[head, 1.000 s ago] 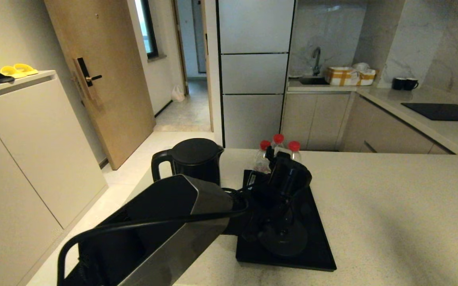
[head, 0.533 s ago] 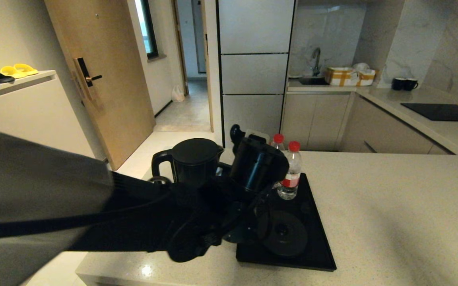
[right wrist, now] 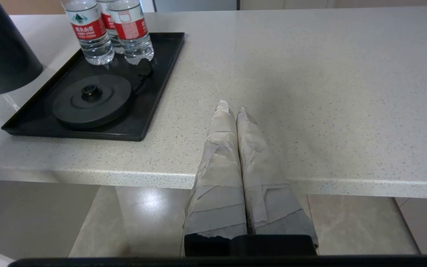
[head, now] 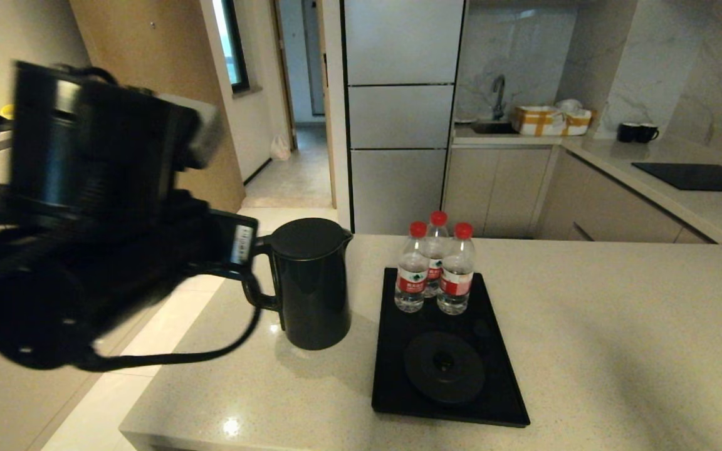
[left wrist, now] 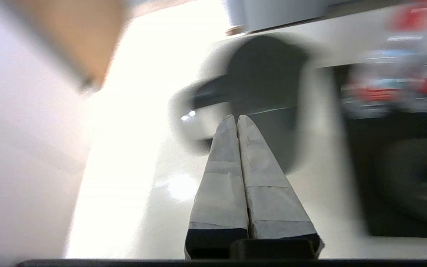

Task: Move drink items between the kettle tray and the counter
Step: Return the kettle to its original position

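That kettle sits on the counter just left of the kettle tray, off its base disc. It looks glossy and probably slippery and top-heavy if full, so I'd go for the loop handle, not the body. 3 bottles stand at the tray's far end. Left gripper is off to the left of the kettle, jaws pressed together, holding nothing. Right gripper is parked at the counter's near edge, closed and empty too.
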Tool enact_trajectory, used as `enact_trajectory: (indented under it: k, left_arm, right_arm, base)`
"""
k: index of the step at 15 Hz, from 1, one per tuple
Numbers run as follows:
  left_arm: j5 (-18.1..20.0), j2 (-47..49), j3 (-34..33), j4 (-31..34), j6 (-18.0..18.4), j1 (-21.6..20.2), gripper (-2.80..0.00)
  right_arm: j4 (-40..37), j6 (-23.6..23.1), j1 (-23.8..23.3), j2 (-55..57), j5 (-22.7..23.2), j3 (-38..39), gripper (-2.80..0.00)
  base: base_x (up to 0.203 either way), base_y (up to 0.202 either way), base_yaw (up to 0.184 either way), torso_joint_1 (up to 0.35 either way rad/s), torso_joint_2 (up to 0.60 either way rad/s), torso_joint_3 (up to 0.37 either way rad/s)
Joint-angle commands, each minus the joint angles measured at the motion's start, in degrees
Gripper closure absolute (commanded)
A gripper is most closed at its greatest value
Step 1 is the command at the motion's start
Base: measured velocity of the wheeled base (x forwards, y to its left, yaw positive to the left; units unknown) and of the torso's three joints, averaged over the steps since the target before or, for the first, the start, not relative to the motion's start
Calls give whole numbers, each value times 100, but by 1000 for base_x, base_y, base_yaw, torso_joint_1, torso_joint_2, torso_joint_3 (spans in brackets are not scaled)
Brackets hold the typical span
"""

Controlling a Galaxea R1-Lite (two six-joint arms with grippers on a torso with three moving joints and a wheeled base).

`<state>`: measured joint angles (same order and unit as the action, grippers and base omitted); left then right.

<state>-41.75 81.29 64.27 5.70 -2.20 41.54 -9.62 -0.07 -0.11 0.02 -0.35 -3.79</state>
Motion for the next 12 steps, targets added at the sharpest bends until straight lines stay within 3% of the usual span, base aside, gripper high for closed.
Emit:
enact_trajectory:
  k: [1, 5, 8, 10, 12]
  left_arm:
    - [-24, -1283, 111, 1185, 47, -709, 0]
    - [30, -3095, 794, 3535, 112, -2050, 0]
    - [327, -4023, 1101, 4560, 112, -2381, 0]
    - [894, -4806, 1358, 5298, 106, -2526, 0]
    - [2095, -5298, 1678, 6474, -69, -3222, 0]
  right_arm:
    - [-5, -1, 2, -2, 0, 1, 0]
    - [-5, 7, 2, -2, 0, 1, 0]
    - [-5, -1, 2, -2, 0, 1, 0]
    - [-5, -1, 2, -2, 0, 1, 0]
    - [-5, -1, 2, -2, 0, 1, 0]
  base:
    - [0, 0, 0, 0, 0, 0]
    - [0, 0, 0, 0, 0, 0]
    - [0, 0, 0, 0, 0, 0]
    - [0, 0, 0, 0, 0, 0]
    - [0, 0, 0, 0, 0, 0]
